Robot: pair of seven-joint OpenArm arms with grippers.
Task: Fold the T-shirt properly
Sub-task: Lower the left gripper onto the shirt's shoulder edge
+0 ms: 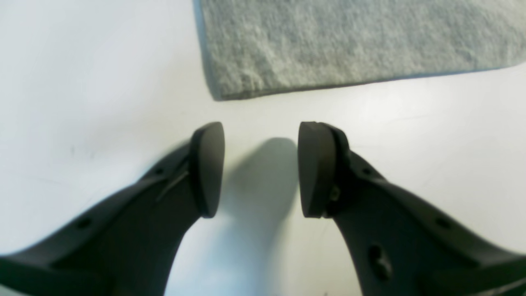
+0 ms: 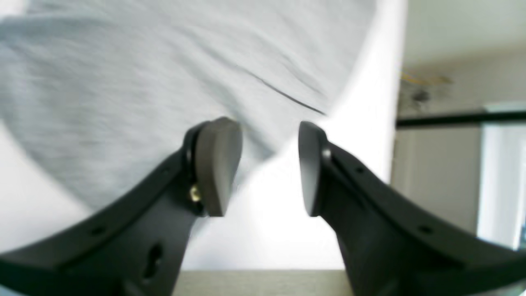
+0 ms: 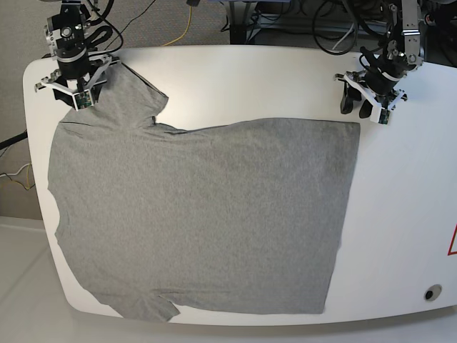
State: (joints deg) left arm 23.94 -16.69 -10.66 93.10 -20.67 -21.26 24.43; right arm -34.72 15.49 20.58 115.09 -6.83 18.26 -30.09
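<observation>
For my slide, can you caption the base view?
Grey T-shirt spread on the white table, an open pincer at each far corner.

A: Bright, even light from above; the white bench (image 3: 400,214) glares in both wrist views; the right wrist view is smeared with blur.
B: Agreed; the left end effector (image 1: 261,168) casts a soft shadow on the bench beneath itself.
</observation>
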